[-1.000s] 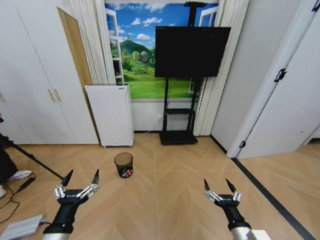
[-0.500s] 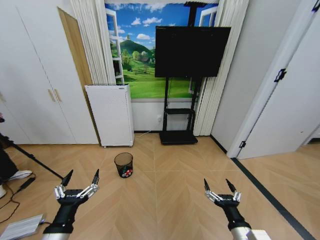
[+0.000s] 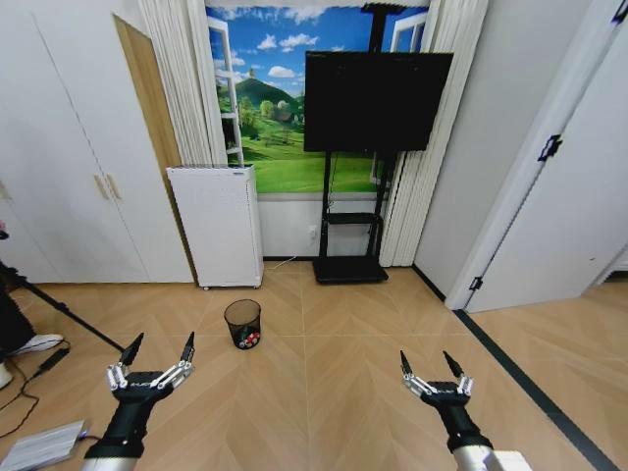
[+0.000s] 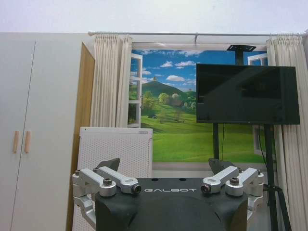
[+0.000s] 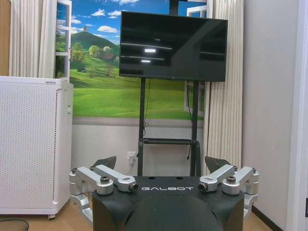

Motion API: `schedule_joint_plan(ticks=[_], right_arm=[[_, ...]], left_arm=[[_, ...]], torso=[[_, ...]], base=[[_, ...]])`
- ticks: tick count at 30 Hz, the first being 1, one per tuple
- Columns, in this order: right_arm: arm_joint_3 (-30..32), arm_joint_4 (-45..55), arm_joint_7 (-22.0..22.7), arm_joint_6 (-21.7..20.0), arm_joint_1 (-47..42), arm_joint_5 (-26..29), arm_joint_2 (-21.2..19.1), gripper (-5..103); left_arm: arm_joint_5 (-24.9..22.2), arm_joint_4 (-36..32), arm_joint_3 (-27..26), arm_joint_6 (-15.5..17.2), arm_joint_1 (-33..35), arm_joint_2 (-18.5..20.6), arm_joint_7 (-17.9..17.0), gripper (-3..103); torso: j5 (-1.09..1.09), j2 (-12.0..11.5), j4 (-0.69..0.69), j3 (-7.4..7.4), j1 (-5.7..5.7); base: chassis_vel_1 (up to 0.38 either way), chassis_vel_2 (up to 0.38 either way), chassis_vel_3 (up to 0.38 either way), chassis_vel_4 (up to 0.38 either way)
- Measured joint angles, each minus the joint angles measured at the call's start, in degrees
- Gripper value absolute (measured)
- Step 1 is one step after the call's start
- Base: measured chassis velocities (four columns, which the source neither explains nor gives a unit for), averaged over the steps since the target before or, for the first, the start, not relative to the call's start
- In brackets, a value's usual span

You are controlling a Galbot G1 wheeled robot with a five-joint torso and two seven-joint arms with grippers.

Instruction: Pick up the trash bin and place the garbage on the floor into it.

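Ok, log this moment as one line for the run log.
trash bin: upright on floor, red-and-white garbage inside | left gripper: open, empty | right gripper: open, empty | both short of bin

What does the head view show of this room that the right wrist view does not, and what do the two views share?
Head view alone: the small round black wire-mesh trash bin standing whole on the wooden floor, red-and-white garbage seen through its mesh, the open left gripper, and the white wardrobe doors.

Right wrist view alone: the open right gripper seen close from behind, with its GALBOT lettering.

Shared: the black television on its stand, the tall white perforated appliance, the landscape mural.
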Motion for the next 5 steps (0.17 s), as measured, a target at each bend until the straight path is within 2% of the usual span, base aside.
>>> schedule_joint_plan(ticks=[5], right_arm=[[0.00, 0.00, 0.00, 0.00, 0.00, 0.00, 0.00, 100]], left_arm=[[0.00, 0.00, 0.00, 0.00, 0.00, 0.00, 0.00, 100]], torso=[[0.00, 0.00, 0.00, 0.00, 0.00]], base=[[0.000, 0.000, 0.000, 0.000]])
